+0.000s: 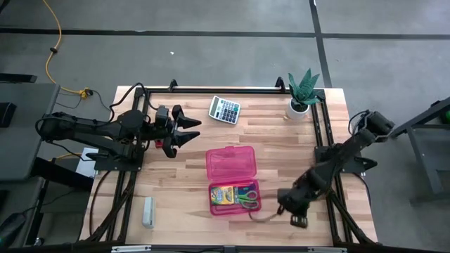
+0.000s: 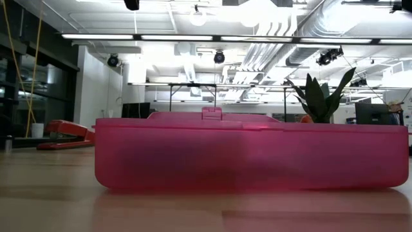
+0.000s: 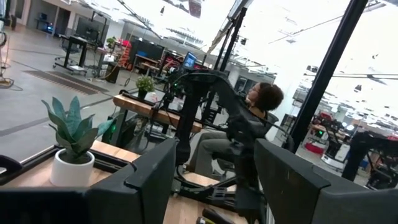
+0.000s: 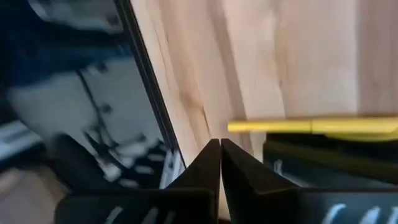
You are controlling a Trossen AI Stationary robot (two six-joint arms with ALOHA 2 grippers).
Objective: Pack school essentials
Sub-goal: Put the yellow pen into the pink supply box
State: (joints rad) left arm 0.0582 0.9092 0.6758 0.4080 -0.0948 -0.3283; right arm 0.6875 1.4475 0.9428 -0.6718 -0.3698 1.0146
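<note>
The pink hinged case lies open in the middle of the table; it also fills the low view. Its near half holds the yellow-green crayon box and the green-handled scissors. My right gripper is low over the table just right of that half, fingers shut. A yellow pencil lies on the wood just past the fingertips. My left gripper is open and empty, above the table's far left. The erasers are not in view. My right gripper is shut with its tips close to the yellow pencil's end. Whether the tips touch the pencil, I cannot tell. The pencil lies flat on the table, across the line of the fingers.
A calculator and a potted plant stand at the far edge. A red stapler lies under my left gripper; it also shows in the low view. A small white block lies near left. A person sits beyond the table.
</note>
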